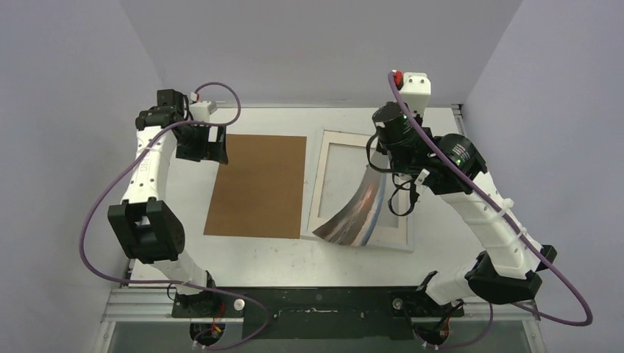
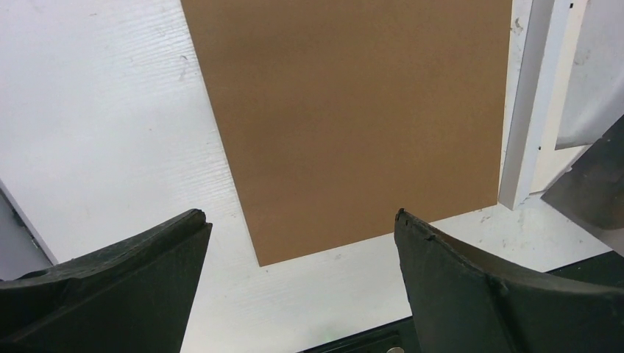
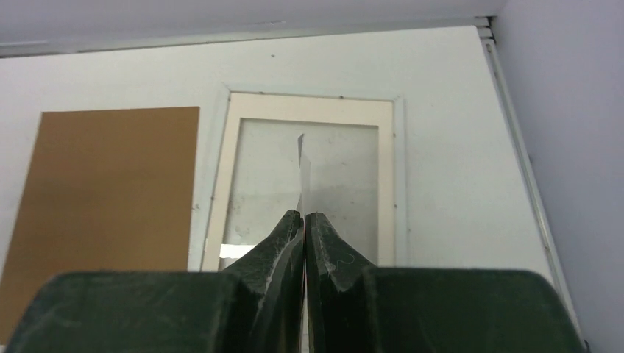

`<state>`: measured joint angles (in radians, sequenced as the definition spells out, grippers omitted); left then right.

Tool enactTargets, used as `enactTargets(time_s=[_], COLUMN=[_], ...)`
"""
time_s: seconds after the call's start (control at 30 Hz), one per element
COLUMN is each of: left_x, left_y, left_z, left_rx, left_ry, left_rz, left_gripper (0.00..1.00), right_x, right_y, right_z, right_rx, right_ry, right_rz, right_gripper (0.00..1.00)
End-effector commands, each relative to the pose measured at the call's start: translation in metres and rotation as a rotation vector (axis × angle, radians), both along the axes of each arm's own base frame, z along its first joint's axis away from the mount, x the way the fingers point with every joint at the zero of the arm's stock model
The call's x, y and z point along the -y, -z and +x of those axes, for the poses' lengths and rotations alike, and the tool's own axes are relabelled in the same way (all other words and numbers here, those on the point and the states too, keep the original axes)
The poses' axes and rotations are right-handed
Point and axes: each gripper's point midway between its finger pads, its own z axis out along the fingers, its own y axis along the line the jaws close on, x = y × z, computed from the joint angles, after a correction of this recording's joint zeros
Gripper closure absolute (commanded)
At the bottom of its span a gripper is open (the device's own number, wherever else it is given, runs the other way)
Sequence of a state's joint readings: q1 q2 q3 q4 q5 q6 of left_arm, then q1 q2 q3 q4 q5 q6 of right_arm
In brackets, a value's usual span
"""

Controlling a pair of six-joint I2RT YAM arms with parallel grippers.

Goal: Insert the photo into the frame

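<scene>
White worktop (image 1: 279, 254) carries a brown board (image 1: 257, 184) just beside the white frame (image 1: 316, 184). Right tool (image 3: 303, 220) is pressed together, pinching the photo (image 1: 360, 209), which bows over the frame. Left tool (image 2: 299, 215) hangs spread wide by the board.

Pale lilac walls (image 1: 73, 59) enclose a scuffed white table (image 1: 257, 257).

Frame (image 1: 317, 187) corner behind right arm (image 1: 482, 212)
</scene>
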<state>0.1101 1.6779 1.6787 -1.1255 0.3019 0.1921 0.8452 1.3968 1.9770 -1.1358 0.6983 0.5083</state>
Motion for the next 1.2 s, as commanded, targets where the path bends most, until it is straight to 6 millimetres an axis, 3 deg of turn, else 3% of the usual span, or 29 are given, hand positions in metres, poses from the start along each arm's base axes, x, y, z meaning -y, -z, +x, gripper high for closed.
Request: enactTargets(time_s=[0.0,0.3,0.43,0.73,0.93,1.07,1.17], left_x=[0.007,0.019,0.022,0.022,0.020,0.018,0.017], left_y=[-0.014,-0.020,-0.024,-0.020,-0.018,-0.017,-0.016], left_z=[0.008,0.004,0.004,0.003,0.000,0.000,-0.001], left_rx=[0.076,0.090,0.102,0.089,0.081,0.079,0.076], left_ry=[0.009,0.030,0.039,0.037,0.041,0.041,0.035], left_rz=[0.015,0.005,0.006,0.007,0.021,0.027,0.028], left_gripper=[0.03,0.03,0.03,0.04,0.03,0.04,0.04], right_x=[0.046,0.050,0.059,0.055,0.052,0.018,-0.021], right_y=[-0.011,-0.074,-0.097,-0.109,-0.125,-0.113,-0.087], right_z=[-0.022,-0.038,-0.038,0.012,0.023,0.034,0.043], right_rx=[0.023,0.182,0.270,0.311,0.383,0.397,0.384], right_ry=[0.128,0.039,0.053,0.211,0.320,0.208,0.055], right_rz=[-0.018,0.213,0.227,-0.149,-0.330,-0.459,-0.571], right_gripper=[0.95,0.93,0.93,0.95,0.95,0.95,0.95])
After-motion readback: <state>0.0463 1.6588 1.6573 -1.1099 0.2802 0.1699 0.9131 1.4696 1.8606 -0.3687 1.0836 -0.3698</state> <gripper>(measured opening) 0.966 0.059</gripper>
